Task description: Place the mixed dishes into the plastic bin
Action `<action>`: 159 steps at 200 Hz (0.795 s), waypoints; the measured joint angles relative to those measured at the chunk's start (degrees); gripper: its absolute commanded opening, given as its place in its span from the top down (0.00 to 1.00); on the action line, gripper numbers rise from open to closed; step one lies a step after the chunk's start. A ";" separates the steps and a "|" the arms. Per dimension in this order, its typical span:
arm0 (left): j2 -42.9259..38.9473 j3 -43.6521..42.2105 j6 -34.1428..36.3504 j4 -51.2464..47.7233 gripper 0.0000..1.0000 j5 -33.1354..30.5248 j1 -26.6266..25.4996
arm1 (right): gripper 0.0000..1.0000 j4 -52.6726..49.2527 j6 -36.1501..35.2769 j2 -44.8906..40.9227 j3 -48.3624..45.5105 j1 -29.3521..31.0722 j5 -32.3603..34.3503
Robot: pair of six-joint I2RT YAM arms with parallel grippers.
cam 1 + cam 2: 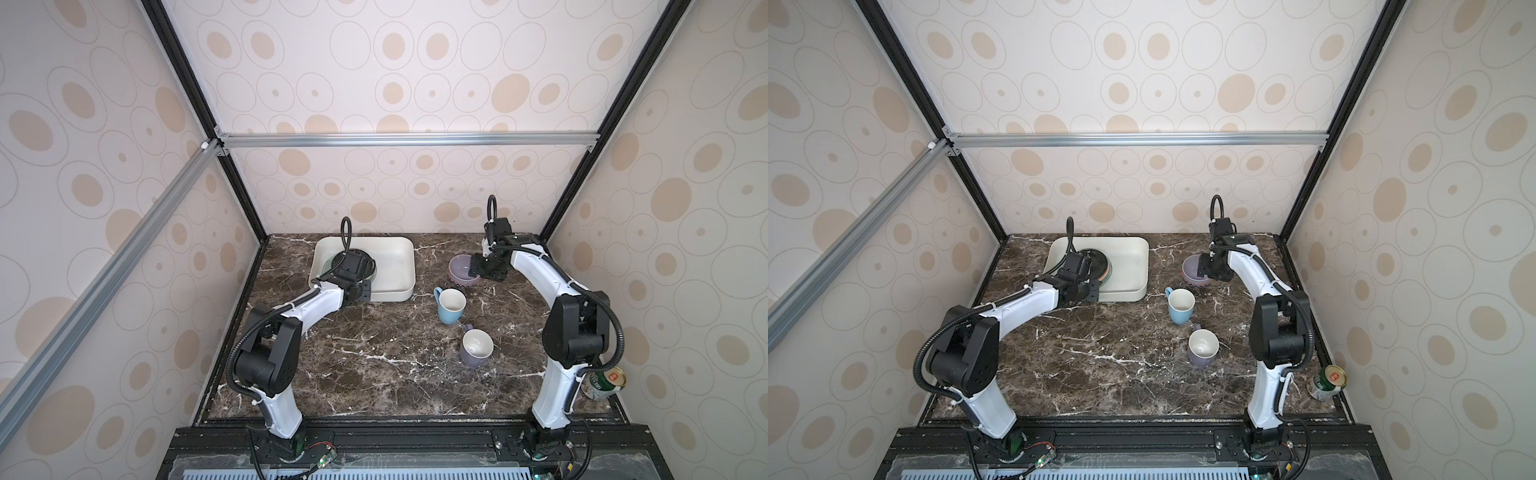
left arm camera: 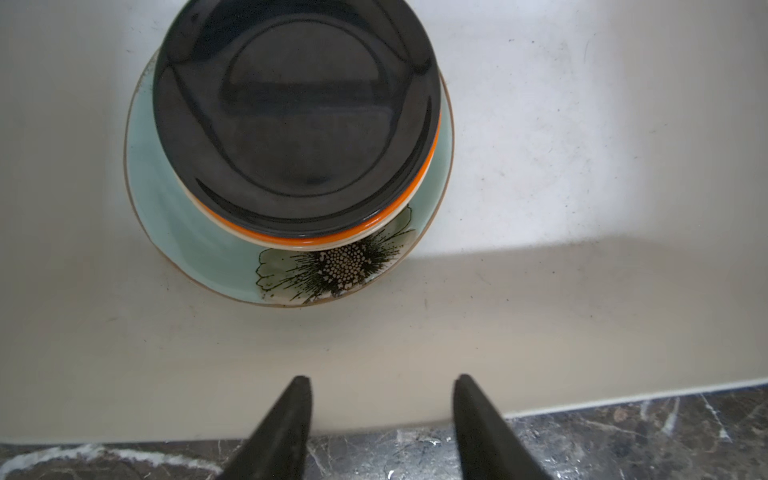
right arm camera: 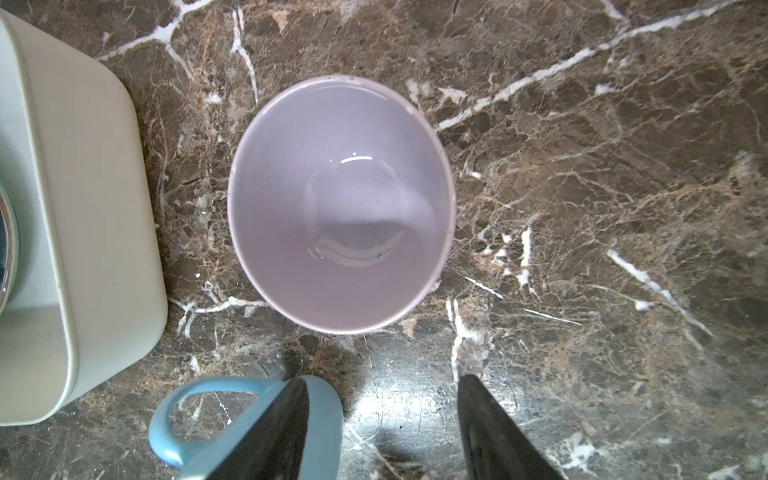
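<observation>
A white bin at the back left of a marble table holds a stack of plates: a black plate on top and a teal flower plate at the bottom. The left end effector hangs over the bin's near edge, spread and empty.

Not yet binned: a lavender bowl nested in a patterned bowl, a blue mug and a purple mug. The right end effector hovers above the lavender bowl, spread and empty. Roughly half the job looks done.
</observation>
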 measured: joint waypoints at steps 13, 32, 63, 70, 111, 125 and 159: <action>-0.72 -0.07 0.85 -0.46 0.14 0.00 -0.15 | 0.39 0.13 -0.02 -0.68 -0.61 0.00 -0.17; -1.29 0.15 3.17 -3.39 0.13 0.66 -0.33 | 0.38 0.22 -0.04 -1.42 -0.90 0.00 -0.31; -1.09 3.30 9.79 -9.46 0.11 1.75 -0.59 | 0.38 0.57 -0.22 -1.99 -1.07 0.00 -0.61; -1.03 4.28 11.43 -10.32 0.10 1.70 -0.63 | 0.38 0.72 -0.24 -2.01 -1.07 0.00 -0.76; -0.42 8.02 20.09 -12.46 0.09 0.50 -0.72 | 0.38 1.55 -0.37 -2.01 -1.53 0.00 -2.08; 0.50 9.07 22.73 -12.79 0.09 0.98 -0.83 | 0.37 1.73 -0.52 -1.99 -1.62 -0.02 -2.45; 4.07 10.01 27.39 -13.22 0.10 3.43 -1.01 | 0.37 2.12 -0.66 -2.01 -1.86 -0.04 -3.61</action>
